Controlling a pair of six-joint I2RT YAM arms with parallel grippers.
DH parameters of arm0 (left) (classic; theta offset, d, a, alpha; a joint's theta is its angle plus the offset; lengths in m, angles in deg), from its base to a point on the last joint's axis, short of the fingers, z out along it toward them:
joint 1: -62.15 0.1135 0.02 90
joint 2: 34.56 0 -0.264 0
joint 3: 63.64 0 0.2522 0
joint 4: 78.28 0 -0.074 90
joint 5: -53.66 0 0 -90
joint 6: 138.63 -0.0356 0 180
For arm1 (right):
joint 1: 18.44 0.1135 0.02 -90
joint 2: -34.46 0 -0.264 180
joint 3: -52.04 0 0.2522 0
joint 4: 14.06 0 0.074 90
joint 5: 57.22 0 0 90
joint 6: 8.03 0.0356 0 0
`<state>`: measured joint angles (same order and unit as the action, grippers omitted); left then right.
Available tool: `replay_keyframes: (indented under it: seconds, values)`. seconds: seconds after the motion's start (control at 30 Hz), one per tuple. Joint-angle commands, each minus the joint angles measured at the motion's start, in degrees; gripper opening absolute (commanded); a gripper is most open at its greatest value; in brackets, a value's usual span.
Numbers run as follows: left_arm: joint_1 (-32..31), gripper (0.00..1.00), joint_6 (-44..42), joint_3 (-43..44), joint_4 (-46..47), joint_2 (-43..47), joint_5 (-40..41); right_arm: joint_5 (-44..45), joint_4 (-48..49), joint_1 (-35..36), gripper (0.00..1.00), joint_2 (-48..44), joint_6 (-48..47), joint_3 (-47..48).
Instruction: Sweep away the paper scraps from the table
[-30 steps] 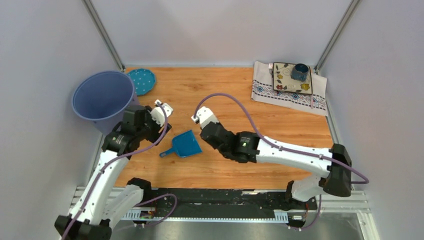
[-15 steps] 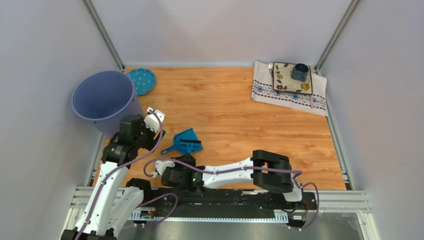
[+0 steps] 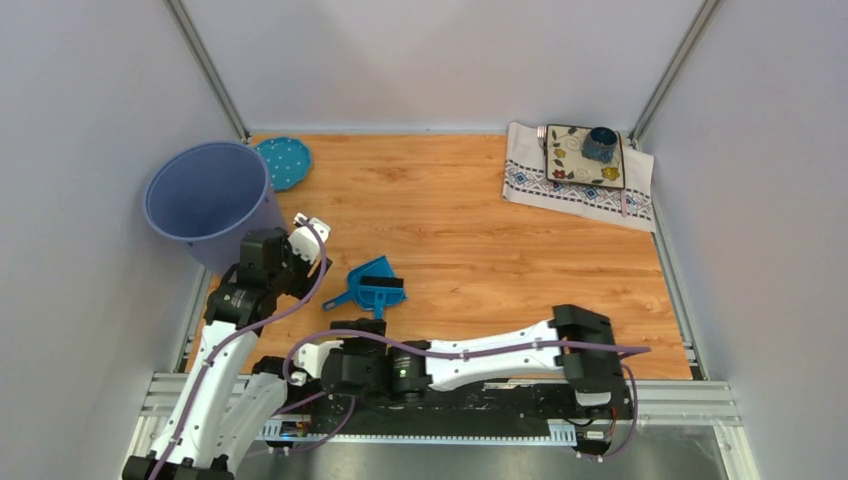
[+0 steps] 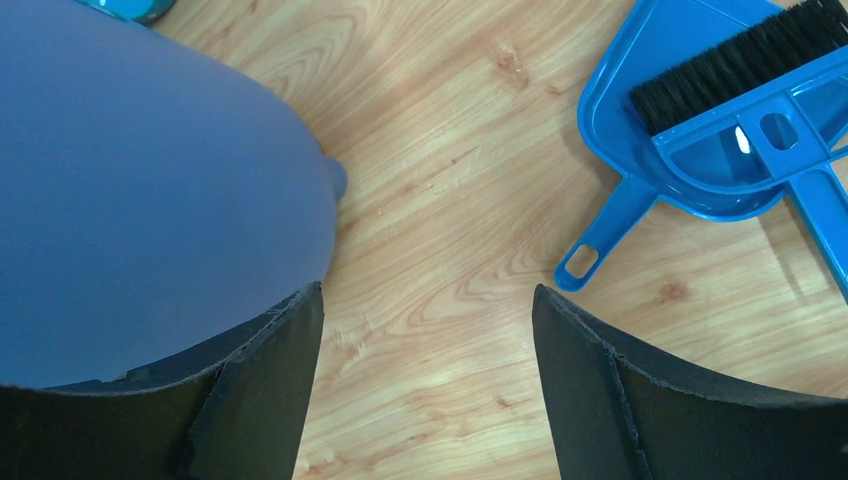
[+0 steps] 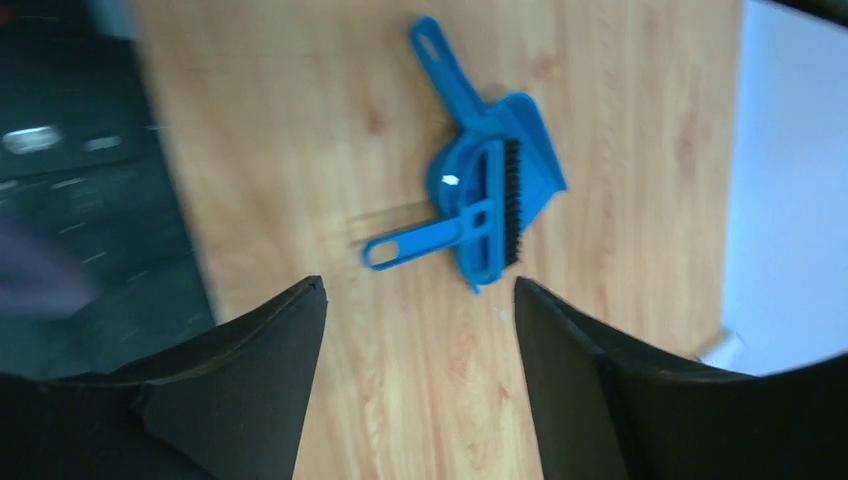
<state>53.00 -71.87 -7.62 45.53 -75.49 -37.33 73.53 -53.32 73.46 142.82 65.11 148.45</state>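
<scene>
No paper scraps show in any view. The wood-grain table (image 3: pixel 470 230) carries a blue dustpan (image 3: pixel 368 278) (image 4: pixel 640 120) (image 5: pixel 535 135) with a blue black-bristled brush (image 3: pixel 382 292) (image 4: pixel 745 60) (image 5: pixel 485 215) lying in it. My left gripper (image 3: pixel 310 228) (image 4: pixel 428 300) hangs open between the lilac bucket (image 3: pixel 205 195) (image 4: pixel 150 180) and the dustpan, holding nothing. My right gripper (image 3: pixel 356 328) (image 5: pixel 420 285) is low at the near edge, just short of the dustpan, open and empty.
A teal dotted plate (image 3: pixel 282 162) lies behind the bucket. At the back right a patterned white cloth (image 3: pixel 560 190) holds a flowered tile (image 3: pixel 580 160) and a blue cup (image 3: pixel 600 143). The black rail (image 3: pixel 480 395) runs along the near edge under my right arm.
My right arm swung from mid-table back to the near edge and its jaws opened. The brush now shows lying in the dustpan. My left gripper drew back a little.
</scene>
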Motion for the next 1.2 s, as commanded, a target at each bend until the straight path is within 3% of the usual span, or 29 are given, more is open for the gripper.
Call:
replay_keyframes:
  seconds: [0.0,0.03,0.07,0.13,0.23,0.33,0.43,0.63,0.77,0.87,0.9,0.97,1.0,1.03,1.17]
  values:
    - [0.4,0.82,0.1,-0.8,1.9,-0.3,-1.9,-28.1,-9.8,1.0,0.72,-11.3,3.7,2.7]
    - [0.4,0.82,0.0,-1.0,2.0,-0.4,-2.3,-43.0,-12.8,0.7,0.72,-12.6,3.7,2.8]
    - [0.4,0.82,0.0,-1.6,2.0,-0.6,-2.6,-50.1,-14.6,-0.2,0.71,-15.1,3.6,2.8]
    - [0.4,0.82,-0.3,-2.1,1.8,-0.7,-4.2,-61.9,-18.1,-1.9,0.71,-17.3,4.6,2.0]
    - [0.4,0.82,-0.6,-3.1,1.5,-1.9,-6.6,-70.1,-20.4,-6.9,0.7,-23.1,6.0,-3.6]
    - [0.4,0.82,-1.4,-4.3,1.6,-2.8,-8.4,-69.9,-18.5,-14.2,0.7,-30.1,10.6,-12.1]
    - [0.4,0.83,-2.2,-6.0,2.1,-2.3,-12.3,-71.3,-14.4,-26.1,0.69,-37.2,16.1,-20.0]
    - [0.4,0.83,-3.5,-9.8,2.6,-2.6,-14.8,-72.5,-10.1,-54.2,0.7,-51.9,29.6,-30.3]
    - [0.4,0.83,-3.6,-11.1,3.0,-2.8,-16.0,-77.0,-10.4,-76.4,0.71,-56.0,34.3,-36.3]
    - [0.4,0.84,-3.6,-11.5,2.8,-3.0,-18.1,-80.9,-11.2,-88.2,0.71,-56.4,35.5,-38.4]
    - [0.4,0.84,-3.2,-11.7,2.7,-3.1,-18.3,-80.9,-11.4,-90.5,0.71,-56.5,36.2,-39.2]
    - [0.4,0.84,-2.8,-12.1,3.5,-3.1,-17.5,-72.1,-12.3,-95.3,0.7,-56.9,37.4,-39.3]
    - [0.4,0.85,-2.2,-12.5,3.8,-3.0,-17.2,-66.1,-13.2,-95.9,0.69,-58.4,38.3,-39.4]
    - [0.4,0.85,-1.8,-12.8,5.3,-2.8,-16.8,-54.4,-13.4,-96.1,0.7,-59.4,40.0,-39.4]
    - [0.4,0.86,2.8,-18.2,12.9,-1.3,-14.8,-33.3,-11.6,-96.1,0.71,-65.7,43.0,-41.0]
